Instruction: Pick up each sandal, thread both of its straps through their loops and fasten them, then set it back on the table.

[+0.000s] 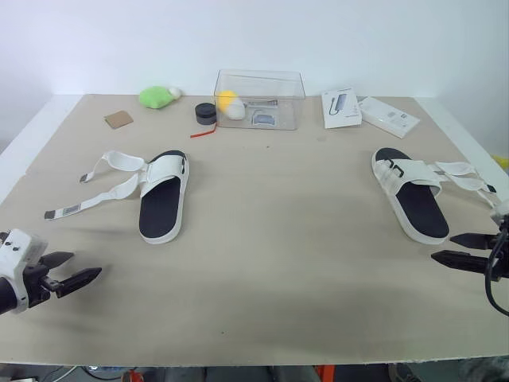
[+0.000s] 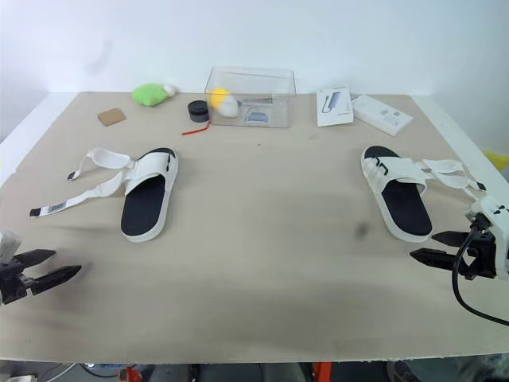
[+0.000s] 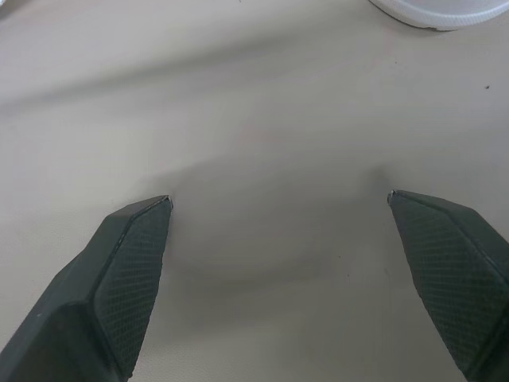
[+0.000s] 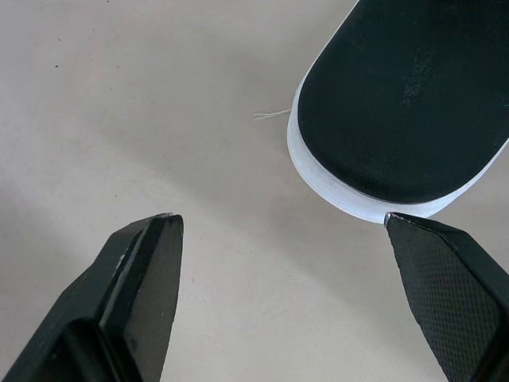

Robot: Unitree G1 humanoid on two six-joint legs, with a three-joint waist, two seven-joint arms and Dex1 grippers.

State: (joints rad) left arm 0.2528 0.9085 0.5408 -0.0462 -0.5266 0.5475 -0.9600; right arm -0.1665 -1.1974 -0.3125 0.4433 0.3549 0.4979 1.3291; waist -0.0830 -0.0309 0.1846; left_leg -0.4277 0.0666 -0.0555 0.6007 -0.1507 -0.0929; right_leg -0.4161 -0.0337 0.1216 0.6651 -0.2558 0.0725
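Released and empty, the left jaws hang low over the desk (image 1: 270,263), well short of the left sandal (image 1: 163,199); the right jaws, equally wide, sit just beside the right sandal (image 1: 413,199) heel. Both sandals lie flat, straps (image 1: 99,185) splayed outward. Far edge, nothing obstructing: clear box (image 1: 259,99), green toy (image 1: 157,97), black puck (image 1: 206,113), cardboard scrap (image 1: 118,119), white cartons (image 1: 388,116).
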